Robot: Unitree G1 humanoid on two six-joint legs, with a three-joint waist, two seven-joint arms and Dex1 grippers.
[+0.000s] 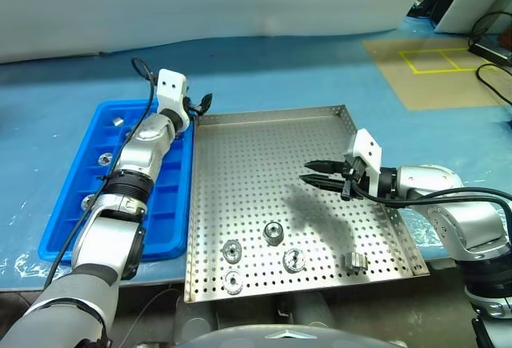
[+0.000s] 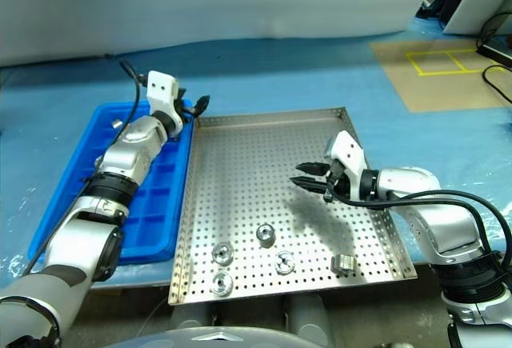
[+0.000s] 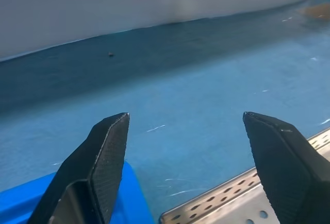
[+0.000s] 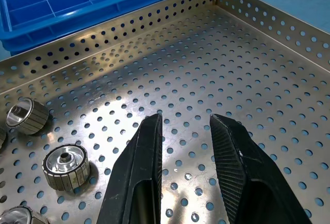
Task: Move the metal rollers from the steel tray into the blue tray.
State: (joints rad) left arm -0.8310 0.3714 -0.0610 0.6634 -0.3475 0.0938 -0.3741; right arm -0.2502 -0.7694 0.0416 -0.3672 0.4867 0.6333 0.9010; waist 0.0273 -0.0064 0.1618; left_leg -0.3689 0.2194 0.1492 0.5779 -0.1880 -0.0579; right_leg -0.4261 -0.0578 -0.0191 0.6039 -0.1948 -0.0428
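Five metal rollers sit toward six o'clock in the steel tray, I count three more in the blue tray at its nine o'clock, my left end effector gaping empty, my right end effector slightly parted, holding nothing.

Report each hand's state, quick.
Left hand: open, empty, over the blue tray's far end.
Right hand: open, empty, above the steel tray.
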